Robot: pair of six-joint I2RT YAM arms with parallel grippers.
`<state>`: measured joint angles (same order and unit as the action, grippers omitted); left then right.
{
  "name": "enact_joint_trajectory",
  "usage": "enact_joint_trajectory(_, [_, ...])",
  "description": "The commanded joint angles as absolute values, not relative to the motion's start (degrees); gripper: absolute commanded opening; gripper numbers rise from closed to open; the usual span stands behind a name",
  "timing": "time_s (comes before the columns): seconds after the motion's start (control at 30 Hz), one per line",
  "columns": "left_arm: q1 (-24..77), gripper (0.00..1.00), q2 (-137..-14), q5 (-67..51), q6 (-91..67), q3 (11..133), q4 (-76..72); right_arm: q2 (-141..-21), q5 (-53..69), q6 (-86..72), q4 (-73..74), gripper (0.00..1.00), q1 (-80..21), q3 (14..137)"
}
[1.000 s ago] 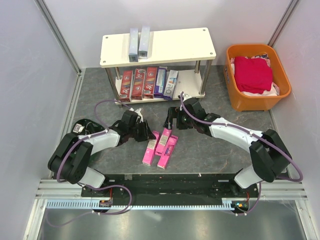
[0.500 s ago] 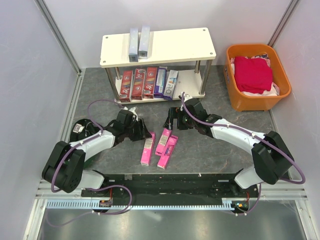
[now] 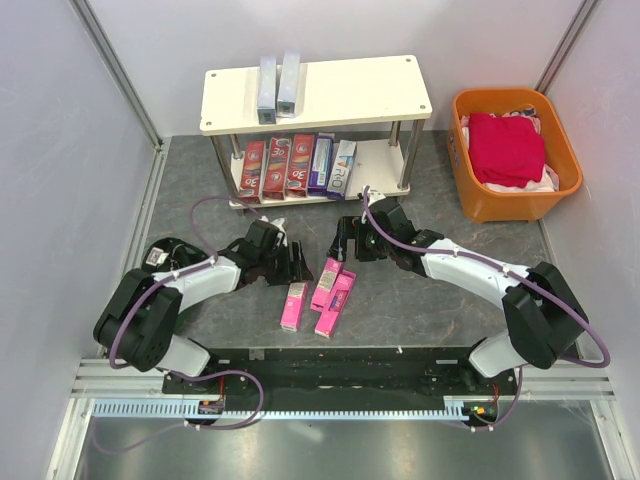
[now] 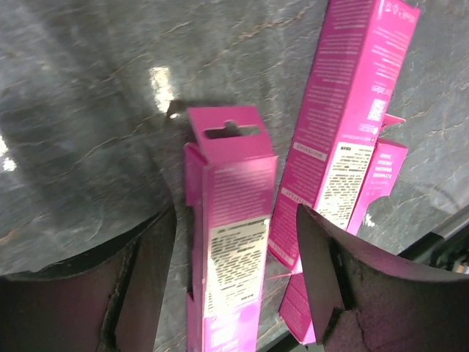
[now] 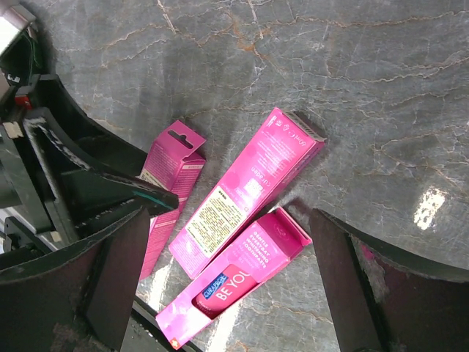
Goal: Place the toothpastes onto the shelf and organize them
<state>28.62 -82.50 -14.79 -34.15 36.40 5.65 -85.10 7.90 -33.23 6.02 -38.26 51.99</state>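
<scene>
Worktop (image 3: 420, 300), grey stone pattern; three pink toothpaste cartons flat near the front edge: left carton (image 3: 294, 305), middle carton (image 3: 327, 283), right carton (image 3: 336, 303) (the last two touching).
Left fingers (image 4: 139, 279) parted either side of the left carton, a gap each side, gripping nothing; right fingers (image 5: 366, 293) spread wide, empty, above the other two.
Beyond, the shelf (image 3: 350, 95): lower board holds three red cartons (image 3: 275, 165), a purple carton (image 3: 321, 162) and a white carton (image 3: 341, 168); two silver-grey cartons (image 3: 278, 85) on top.
Orange basket (image 3: 480, 205) far right.
</scene>
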Motion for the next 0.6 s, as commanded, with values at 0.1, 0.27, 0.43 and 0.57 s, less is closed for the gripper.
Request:
enact_joint_trajectory(0.1, [32.5,0.66,-86.1,-7.0,-30.3,39.5,7.2,-84.0,8.1,-33.2,4.3,0.98,-38.4,51.7])
enact_joint_trajectory(0.27, [36.2,0.48,-89.5,0.9,-29.6,41.4,10.0,-83.8,7.9,-33.2,4.4,0.98,-38.3,51.7])
enact_joint_trajectory(0.43, [37.0,0.35,-90.4,2.8,-30.8,42.4,10.5,-83.8,8.0,-33.2,4.6,0.98,-38.4,51.9])
enact_joint_trajectory(0.57, [37.0,0.31,-88.0,2.5,-30.9,43.2,10.5,-83.5,8.1,-33.2,4.4,0.98,-38.4,51.9])
